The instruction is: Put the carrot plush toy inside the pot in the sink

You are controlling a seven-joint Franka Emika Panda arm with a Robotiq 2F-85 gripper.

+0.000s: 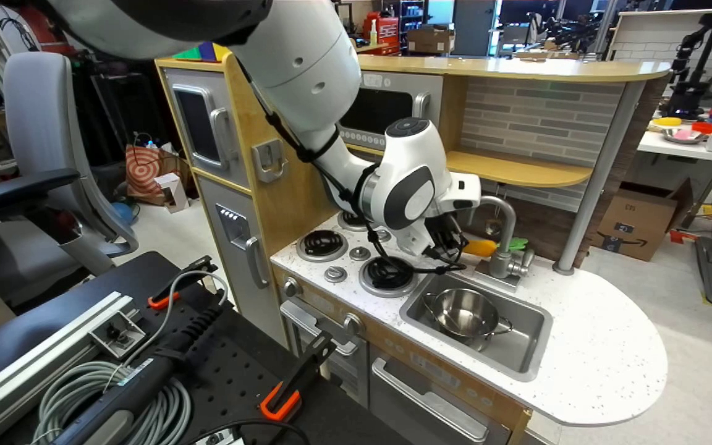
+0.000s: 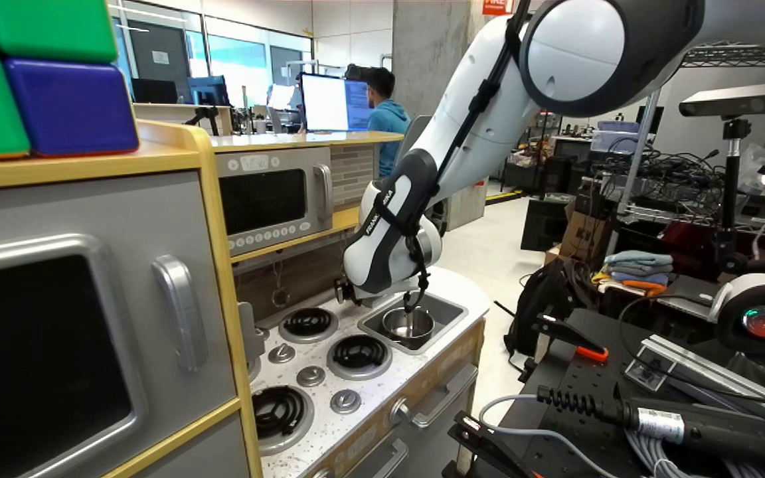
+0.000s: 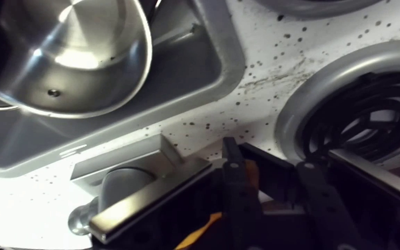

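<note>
The gripper (image 3: pixel 244 152) pinches the carrot plush toy (image 1: pixel 478 248), which the faucet (image 1: pixel 502 264) partly hides in an exterior view; the 2-handled pot (image 1: pixel 464 312) sits in the sink (image 1: pixel 523 340)

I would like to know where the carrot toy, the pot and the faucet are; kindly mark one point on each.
Carrot toy (image 1: pixel 479 248): in an exterior view, on its orange body.
Pot (image 3: pixel 92 88): in the wrist view, on its inner wall.
Faucet (image 1: pixel 508 228): in an exterior view, on its neck.
</note>
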